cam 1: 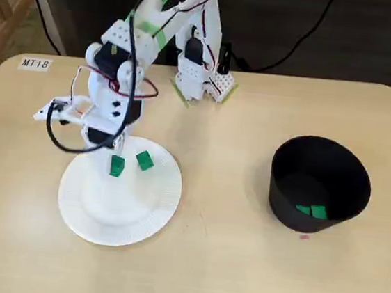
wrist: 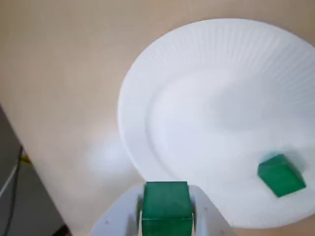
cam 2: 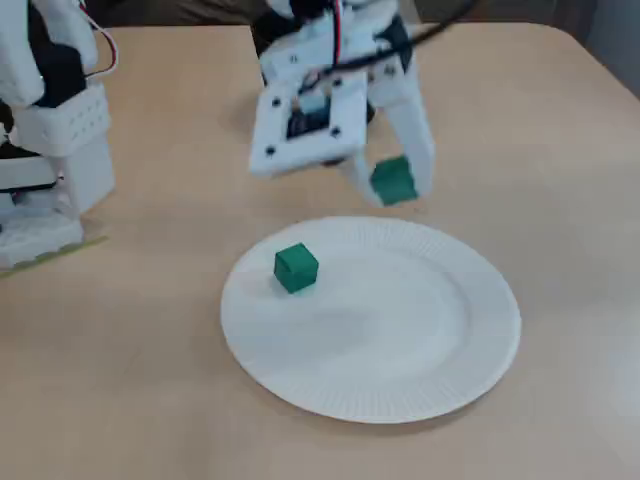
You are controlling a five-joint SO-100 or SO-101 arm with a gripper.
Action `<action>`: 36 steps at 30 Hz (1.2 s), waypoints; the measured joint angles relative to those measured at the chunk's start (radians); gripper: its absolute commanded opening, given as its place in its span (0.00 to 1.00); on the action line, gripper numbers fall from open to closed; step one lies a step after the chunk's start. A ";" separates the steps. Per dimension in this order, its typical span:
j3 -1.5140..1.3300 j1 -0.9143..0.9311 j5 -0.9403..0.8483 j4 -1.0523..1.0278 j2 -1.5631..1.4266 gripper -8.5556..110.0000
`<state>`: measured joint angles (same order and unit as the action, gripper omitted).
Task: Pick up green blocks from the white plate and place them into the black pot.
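My gripper (cam 2: 392, 185) is shut on a green block (cam 2: 393, 181), lifted a little above the far rim of the white plate (cam 2: 400, 340). The wrist view shows that block (wrist: 166, 206) clamped between the white fingers (wrist: 204, 214) at the bottom edge. In a fixed view the held block (cam 1: 116, 165) hangs under the gripper (cam 1: 115, 163) over the plate (cam 1: 115, 208). A second green block (cam 1: 144, 159) (cam 2: 296, 268) (wrist: 281, 175) lies on the plate. The black pot (cam 1: 319, 184) stands to the right on the table, with two green blocks (cam 1: 312, 210) inside.
The arm's white base (cam 1: 203, 77) is fixed at the table's far edge, with black cables behind it. A label reading MT18 (cam 1: 35, 64) is stuck near the far left corner. A small pink mark (cam 1: 303, 236) lies in front of the pot.
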<state>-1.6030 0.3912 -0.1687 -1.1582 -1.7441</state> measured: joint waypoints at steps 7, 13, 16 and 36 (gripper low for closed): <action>-0.008 -0.459 0.265 0.087 -0.233 0.05; -0.163 -0.836 0.262 0.314 -0.275 0.05; -0.301 -0.911 0.259 0.459 -0.299 0.05; -0.543 -0.925 0.173 0.566 -0.353 0.19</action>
<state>-2.1460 -0.5338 0.0046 -0.5921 -2.0970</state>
